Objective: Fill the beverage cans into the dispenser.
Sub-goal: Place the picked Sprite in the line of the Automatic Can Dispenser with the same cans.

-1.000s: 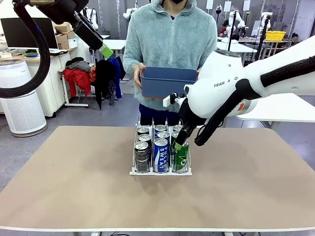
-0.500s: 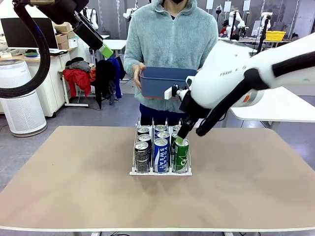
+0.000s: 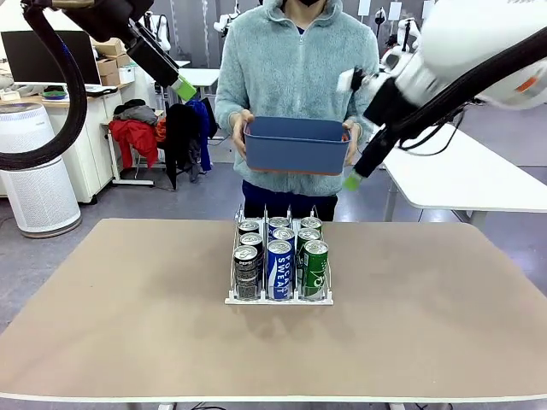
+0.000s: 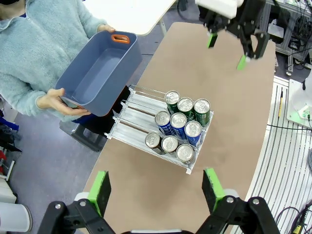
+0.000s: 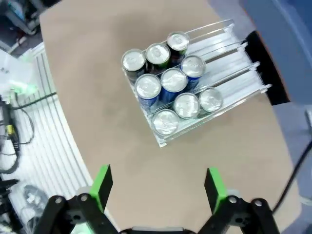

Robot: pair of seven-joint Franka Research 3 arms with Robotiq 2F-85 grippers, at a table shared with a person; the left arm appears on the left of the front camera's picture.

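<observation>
On my front view, the tan, matte tabletop (image 3: 128, 325) runs from the near edge outward. At its centre, towards 12 o'clock from my camera, stands the white-based dispenser with thin silver wire dividers (image 3: 279, 297). I count nine slim metal beverage cans with silver tops (image 3: 279, 266) standing upright in it, three per lane, packed touching at the near end. The left lane holds dark patterned cans (image 3: 246, 272), the middle lane blue-and-white cans (image 3: 279, 270), the right lane green cans (image 3: 314, 270). On the left wrist view, the far parts of the lanes (image 4: 139, 105) are bare.

Beyond the table's far edge, a person in a pale blue fleece top (image 3: 295, 77) holds a dark blue rectangular plastic bin (image 3: 296, 143) with both hands at chest height.

The right gripper (image 3: 353, 179) hangs in the air at 1 o'clock from the dispenser, beside the bin's right end, well above the table. Its jaws stand wide, with nothing between them.

The left gripper (image 3: 185, 89) hangs high at 11 o'clock, well apart from the dispenser. Its jaws also stand wide and hold nothing.
</observation>
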